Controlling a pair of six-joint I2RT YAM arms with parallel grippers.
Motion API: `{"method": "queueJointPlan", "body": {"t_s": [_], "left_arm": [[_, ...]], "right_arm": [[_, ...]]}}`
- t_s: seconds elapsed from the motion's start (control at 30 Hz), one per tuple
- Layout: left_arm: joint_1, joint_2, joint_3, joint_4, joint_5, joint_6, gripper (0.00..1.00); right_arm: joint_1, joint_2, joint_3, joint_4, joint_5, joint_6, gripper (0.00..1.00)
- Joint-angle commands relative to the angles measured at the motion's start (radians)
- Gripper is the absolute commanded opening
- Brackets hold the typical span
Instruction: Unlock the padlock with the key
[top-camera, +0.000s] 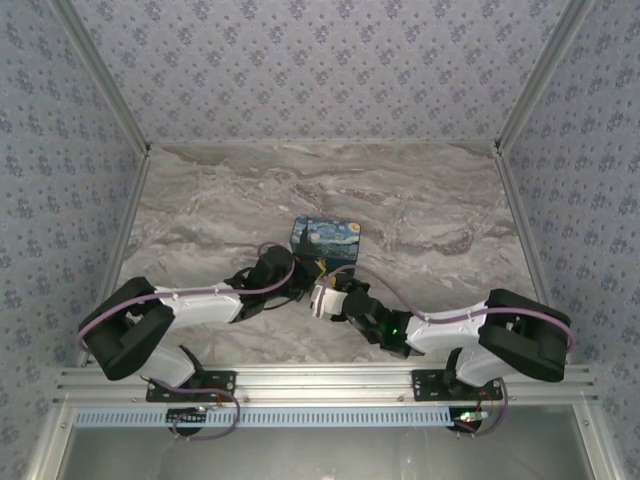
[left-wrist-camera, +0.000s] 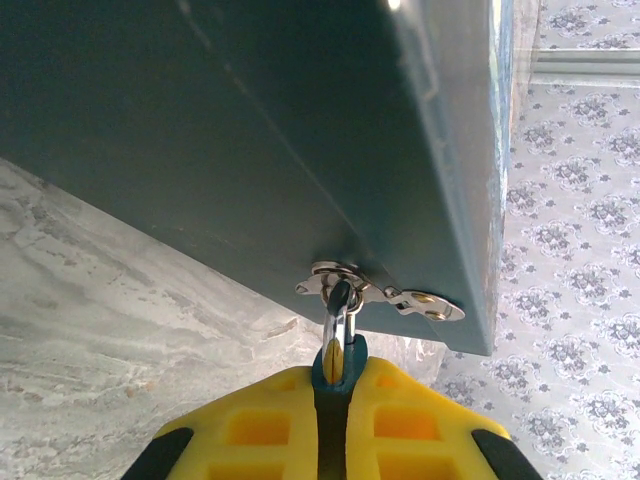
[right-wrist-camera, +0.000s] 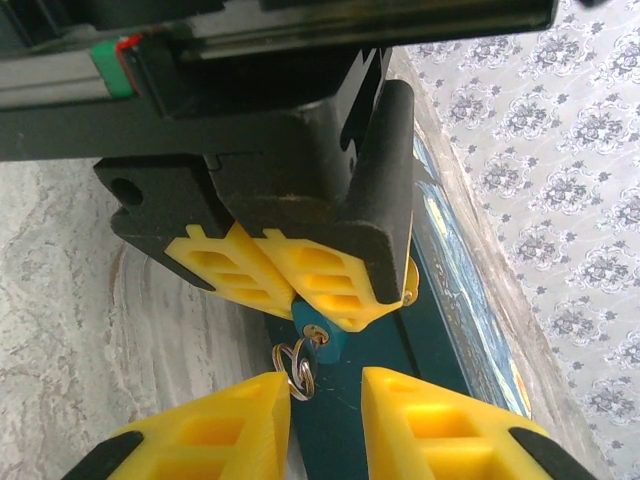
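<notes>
At the near edge, an aluminium rail (top-camera: 320, 380) carries the two arm bases. The left arm (top-camera: 190, 300) and the right arm (top-camera: 450, 325) both reach inward and meet just in front of a small box.

The right gripper (right-wrist-camera: 325, 385) stands open. Its yellow fingers (right-wrist-camera: 220, 430) are spread, and a small metal ring (right-wrist-camera: 296, 366) hangs in the gap, close to the tip of one finger. Whether that finger touches the ring cannot be told. The ring hangs at the brass keyhole end of the padlock (right-wrist-camera: 322, 340). Whether a key is seated in the lock cannot be told.

The left gripper (left-wrist-camera: 338, 385) is clamped on the padlock's teal body, pinching it between its fingertips with the shackle (left-wrist-camera: 338, 325) pointing away from the gripper. The shackle passes through a metal hasp (left-wrist-camera: 380, 295) on the box's edge, so the padlock hangs on the box and is held there.

The box (top-camera: 325, 238) has dark teal sides and a blue-and-yellow starry-night print on its top. It is closed and what it holds is hidden.

It sits near the middle of a grey marbled table (top-camera: 420, 200). Beyond and to both sides stand walls (top-camera: 320, 60) in pale floral wallpaper with metal strips at the corners.
</notes>
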Motion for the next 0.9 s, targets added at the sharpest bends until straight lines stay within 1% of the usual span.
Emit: {"method": "queueJointPlan", "body": {"t_s": [0.0,0.33,0.87], "left_arm": [[-0.003,-0.030,0.038,0.029,0.017,-0.008,0.00],[-0.002,-0.025,0.039,0.031,0.021,-0.009,0.00],[-0.002,-0.022,0.039,0.032,0.027,-0.007,0.00]], "right_arm": [[-0.012,0.020,0.023,0.026,0.014,0.021,0.26],[-0.012,0.060,0.034,0.057,0.021,0.027,0.21],[-0.034,0.073,0.038,0.080,0.031,0.051,0.15]]}}
